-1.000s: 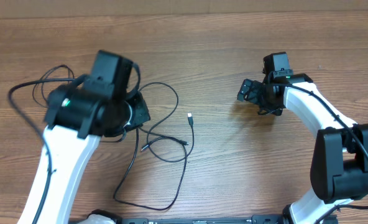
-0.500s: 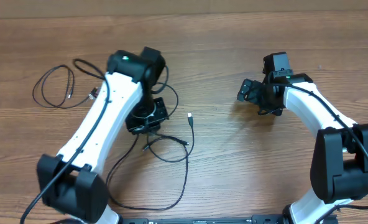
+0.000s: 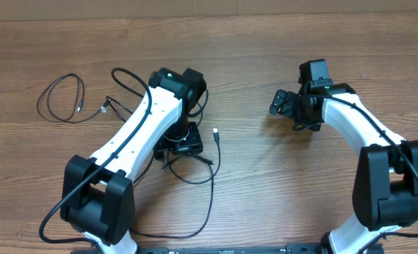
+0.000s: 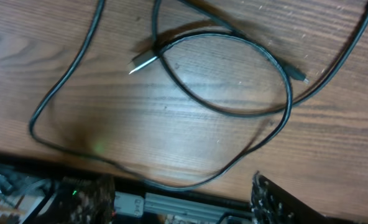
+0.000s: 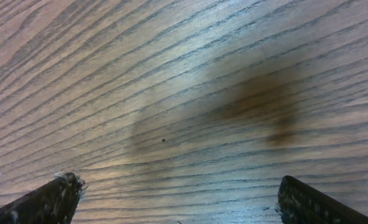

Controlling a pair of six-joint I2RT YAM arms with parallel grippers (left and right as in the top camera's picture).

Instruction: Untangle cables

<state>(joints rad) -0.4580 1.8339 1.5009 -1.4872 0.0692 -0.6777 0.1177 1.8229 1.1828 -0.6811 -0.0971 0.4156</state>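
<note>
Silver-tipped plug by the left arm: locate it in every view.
Overhead: silver-tipped plug near centre, just right of the left gripper.
Left wrist: upper left of centre, at the edge of a black cable loop.
Right wrist: not in it.
Shared landmark: the wooden table.

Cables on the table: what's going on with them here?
The left gripper hangs over the tangled loops of cable mid-table, fingers apart and holding nothing. A smaller cable lies on its own at the far left. The right gripper sits open over the table, away from every cable.
</note>
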